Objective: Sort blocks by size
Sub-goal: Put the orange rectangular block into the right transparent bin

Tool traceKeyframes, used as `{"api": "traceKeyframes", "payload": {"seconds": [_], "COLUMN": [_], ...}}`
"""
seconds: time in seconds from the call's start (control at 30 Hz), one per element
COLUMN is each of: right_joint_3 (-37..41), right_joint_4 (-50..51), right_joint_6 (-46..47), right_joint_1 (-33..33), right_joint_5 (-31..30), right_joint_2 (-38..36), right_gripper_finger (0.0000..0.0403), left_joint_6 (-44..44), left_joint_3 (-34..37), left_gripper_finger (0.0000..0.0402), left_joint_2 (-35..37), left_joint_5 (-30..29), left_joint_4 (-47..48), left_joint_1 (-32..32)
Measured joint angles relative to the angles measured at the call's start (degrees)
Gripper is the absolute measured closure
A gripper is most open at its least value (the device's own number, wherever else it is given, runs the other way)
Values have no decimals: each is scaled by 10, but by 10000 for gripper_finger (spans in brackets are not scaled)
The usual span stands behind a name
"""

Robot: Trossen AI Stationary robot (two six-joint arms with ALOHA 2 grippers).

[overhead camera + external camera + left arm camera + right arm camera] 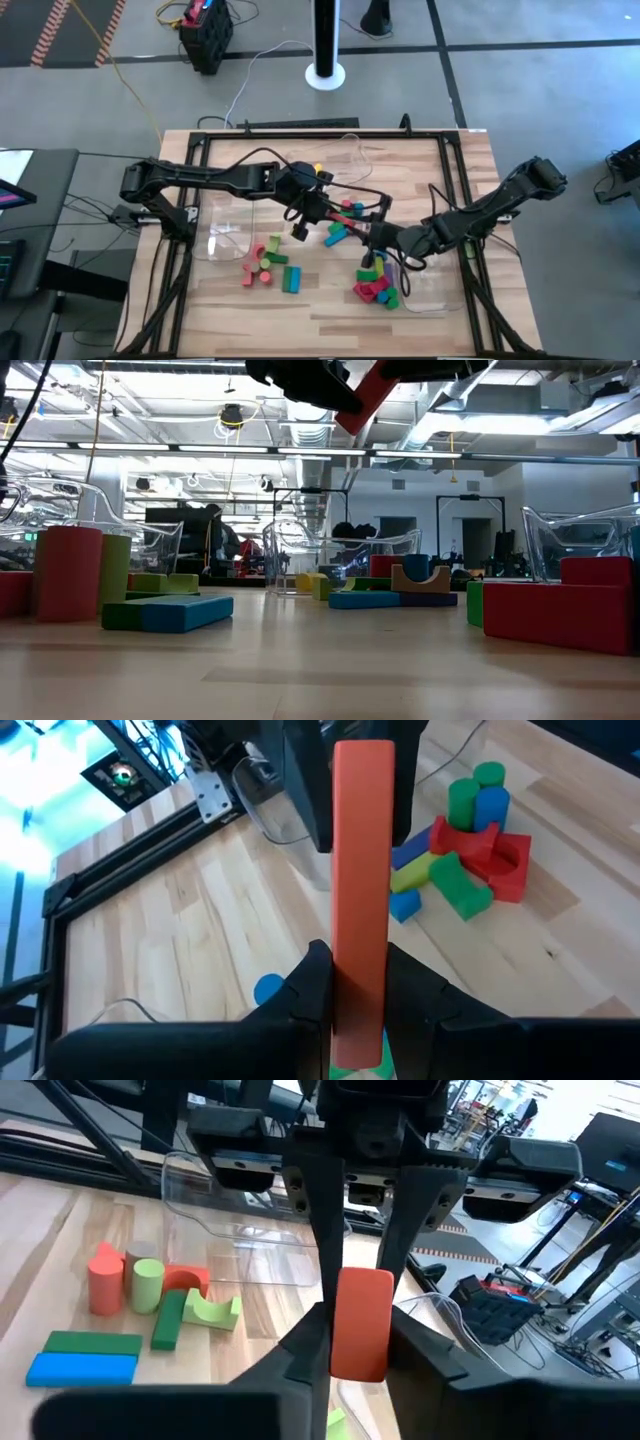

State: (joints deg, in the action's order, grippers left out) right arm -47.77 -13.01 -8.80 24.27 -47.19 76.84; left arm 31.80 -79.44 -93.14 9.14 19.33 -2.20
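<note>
A long red bar (pixel 362 870) hangs in the air over the middle of the table, tilted in the low view (pixel 365 400). Both grippers are shut on it, one at each end. My left gripper (pixel 360 972) reaches in from the table's left (pixel 322 212). My right gripper (pixel 360 1330) reaches in from the right (pixel 372 238). The other blocks lie flat or stand on the wooden table in three groups: front left (pixel 266 266), middle (pixel 340 230) and front right (pixel 376 286). My left gripper pinches one end of the red bar (pixel 360 1010) between its two fingers (pixel 312 975), which lie on the bar's two long sides. The fingers come from the table's left, slanting down, and lie along the bar. The bar is clear of the table. My right gripper pinches the bar's other end (pixel 362 1342) between its two fingers (pixel 305 1342), one on each side. The fingers come about level from the table's right and lie along the bar. Past them the bar runs to the left gripper's fingers (pixel 322 1200).
Clear plastic bins stand at the left (pixel 225 238), the front right (pixel 432 288) and the far middle (pixel 342 155). A black frame (pixel 450 140) runs around the table. Cables cross the middle (pixel 365 195). Bare wood lies along the front edge.
</note>
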Motion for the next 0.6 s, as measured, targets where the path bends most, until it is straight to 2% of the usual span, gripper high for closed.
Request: {"api": "traceKeyframes", "payload": {"seconds": [0.43,0.6], "right_joint_3": [0,-8], "right_joint_4": [16,88], "right_joint_6": [-4,31], "right_joint_1": [18,45], "right_joint_5": [-28,-65], "right_joint_2": [-1,-18], "right_gripper_finger": [316,316], "left_joint_6": [-6,11], "left_joint_3": [0,0], "left_gripper_finger": [306,273], "left_joint_2": [0,7], "left_joint_5": [-16,-45], "left_joint_4": [26,50], "left_joint_1": [-1,-1]}}
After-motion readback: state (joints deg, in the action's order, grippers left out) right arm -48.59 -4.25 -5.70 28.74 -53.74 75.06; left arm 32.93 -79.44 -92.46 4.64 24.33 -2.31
